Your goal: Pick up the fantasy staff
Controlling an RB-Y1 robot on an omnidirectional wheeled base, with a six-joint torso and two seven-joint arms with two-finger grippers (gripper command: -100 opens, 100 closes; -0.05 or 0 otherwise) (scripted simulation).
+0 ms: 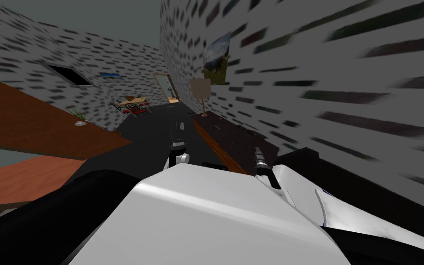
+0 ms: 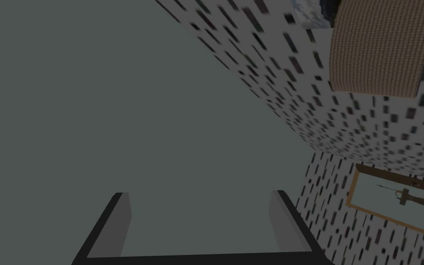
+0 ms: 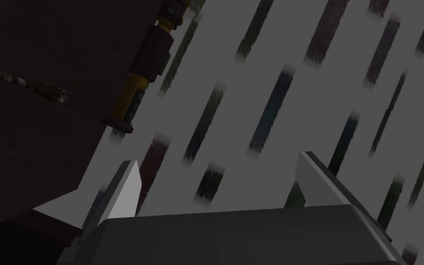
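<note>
Since the right gripper (image 3: 216,158) holds its fingers spread with nothing between them, aimed at the dash-patterned wall (image 3: 261,69) and not at the fantasy staff (image 3: 27,83), no grasp is set up yet. The staff is a thin dark rod lying flat on the dark tabletop (image 3: 31,156), outside the gap between the fingers, its clawed end near a yellow-and-brown segmented object but apart from it.

Risks noted:
- The rod is slim and lies flat, so the fingers may scrape the tabletop or close short of it.
- A swing toward the staff passes close to the segmented object and may knock it.
- The wall runs just behind the tabletop, so wrist room is tight.

The left gripper (image 2: 198,195), fingers likewise spread and empty, hangs ahead of the chest, left of the tabletop. A brown counter (image 1: 45,133) lies well off to the left and obstructs nothing.
</note>
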